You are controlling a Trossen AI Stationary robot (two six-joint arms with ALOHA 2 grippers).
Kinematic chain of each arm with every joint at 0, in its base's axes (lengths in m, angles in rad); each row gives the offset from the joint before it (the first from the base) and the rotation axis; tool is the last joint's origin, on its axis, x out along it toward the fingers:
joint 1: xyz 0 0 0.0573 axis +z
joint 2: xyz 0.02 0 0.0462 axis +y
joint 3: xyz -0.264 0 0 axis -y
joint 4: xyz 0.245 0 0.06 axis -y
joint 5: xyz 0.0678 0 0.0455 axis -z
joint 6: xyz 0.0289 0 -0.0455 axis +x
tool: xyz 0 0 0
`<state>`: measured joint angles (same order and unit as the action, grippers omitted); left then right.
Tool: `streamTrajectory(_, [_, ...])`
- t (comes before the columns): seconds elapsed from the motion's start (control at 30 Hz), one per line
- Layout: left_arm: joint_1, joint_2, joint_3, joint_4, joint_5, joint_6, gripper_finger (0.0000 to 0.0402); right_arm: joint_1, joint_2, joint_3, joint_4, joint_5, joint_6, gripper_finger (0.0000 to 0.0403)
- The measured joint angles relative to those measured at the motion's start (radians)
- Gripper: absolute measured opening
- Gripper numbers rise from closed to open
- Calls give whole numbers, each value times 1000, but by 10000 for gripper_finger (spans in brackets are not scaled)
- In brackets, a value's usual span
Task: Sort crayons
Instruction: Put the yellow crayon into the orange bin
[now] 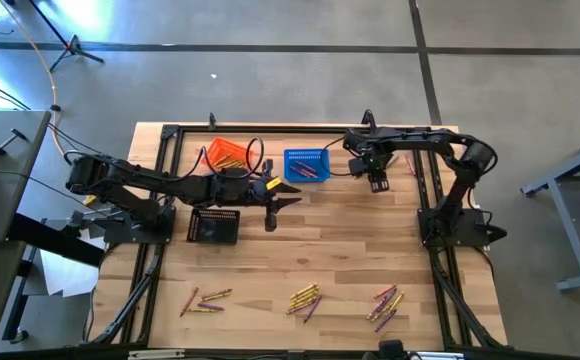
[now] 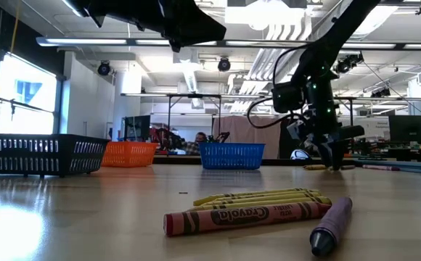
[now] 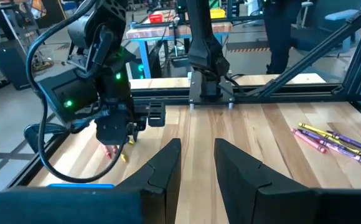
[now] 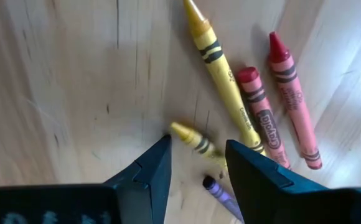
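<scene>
yellow crayon (image 4: 196, 140): lower end hidden behind the right gripper's finger (image 4: 261, 180).
purple crayon (image 4: 221, 194): only the tip shows between the fingers.
blue basket (image 3: 81, 185): a sliver of rim visible, the rest hidden behind the left gripper (image 3: 196, 167).
orange basket (image 1: 228, 154): contents too small to tell.

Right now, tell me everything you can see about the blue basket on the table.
The blue basket is a small rectangular mesh bin that looks like plastic, with a solid rim over lattice walls. It stands upright near the table's far edge, right of the orange basket, apart from it. A few crayons, reddish and purple, lie inside. The right hand hangs just beside it over the wood, not touching it.
</scene>
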<state>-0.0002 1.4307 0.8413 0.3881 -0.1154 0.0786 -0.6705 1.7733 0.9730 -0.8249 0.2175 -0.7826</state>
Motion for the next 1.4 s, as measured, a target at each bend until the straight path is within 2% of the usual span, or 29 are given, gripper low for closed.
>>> streamTrajectory(0.27, [0, 0, 0, 0, 0, 12, 86, -5, 1, -3, 7, -37, -24, 131])
streamTrajectory(0.6, [0, 0, 0, 0, 0, 5, 86, -4, 2, -5, 0, -81, -7, 10])
streamTrajectory(0.77, [0, 0, 0, 0, -1, 4, 86, 7, 2, -5, 0, -103, -9, 19])
streamTrajectory(1.0, [0, 0, 0, -8, -1, 4, 86, 70, -11, 15, 3, -113, 44, 6])
streamTrajectory(1.03, [0, 0, 0, -14, -1, 4, 86, 84, -19, 19, 14, -137, 54, 5])
streamTrajectory(1.17, [0, 0, 0, -38, -30, 4, 86, 152, -85, 59, 96, -355, 88, 3])
streamTrajectory(1.3, [0, 0, 0, -90, -150, 3, 86, 214, -172, 64, 209, -526, 138, 2])
streamTrajectory(1.4, [2, 0, 0, -142, -256, 1, 86, 266, -248, 69, 269, -575, 191, 1])
